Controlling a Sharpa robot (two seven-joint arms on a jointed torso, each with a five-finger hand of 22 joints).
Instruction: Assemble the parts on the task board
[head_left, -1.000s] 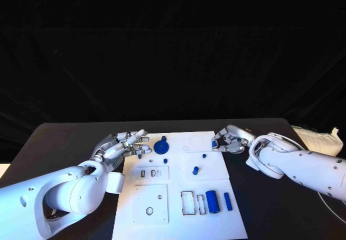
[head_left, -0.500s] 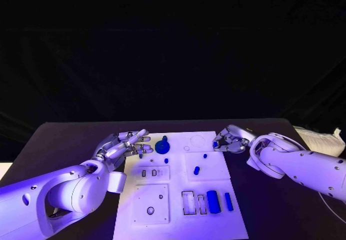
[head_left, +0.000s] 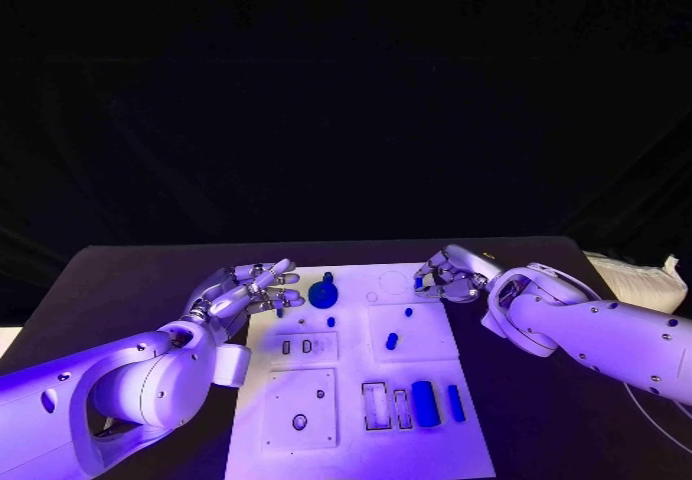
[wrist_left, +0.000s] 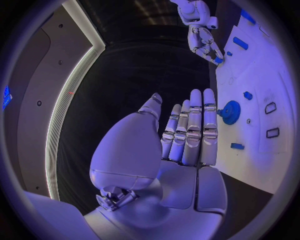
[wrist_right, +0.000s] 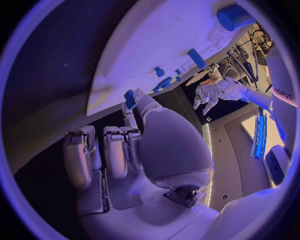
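The white task board (head_left: 368, 440) lies in the middle of the table. My right hand (head_left: 453, 278) hovers at its far right corner and pinches a small blue piece (head_left: 420, 283) between thumb and finger; the right wrist view shows that piece (wrist_right: 129, 98) at my fingertips, just off the board's edge (wrist_right: 156, 45). My left hand (head_left: 248, 288) is at the board's far left edge, fingers straight and apart, holding nothing. Just beyond its fingertips (wrist_left: 209, 107) lies a round blue part (head_left: 323, 294), also plain in the left wrist view (wrist_left: 230, 111).
More blue parts lie on the board: a small peg (head_left: 330, 321), another (head_left: 407, 311), a short piece (head_left: 391, 341), a thick cylinder (head_left: 424, 400) and a thin bar (head_left: 456, 402) beside rectangular slots (head_left: 375, 405). A crumpled white sheet (head_left: 635, 280) lies at the table's right edge.
My right hand has shifted a little leftwards and farther away with the small blue piece still pinched. The left hand has stayed where it was.
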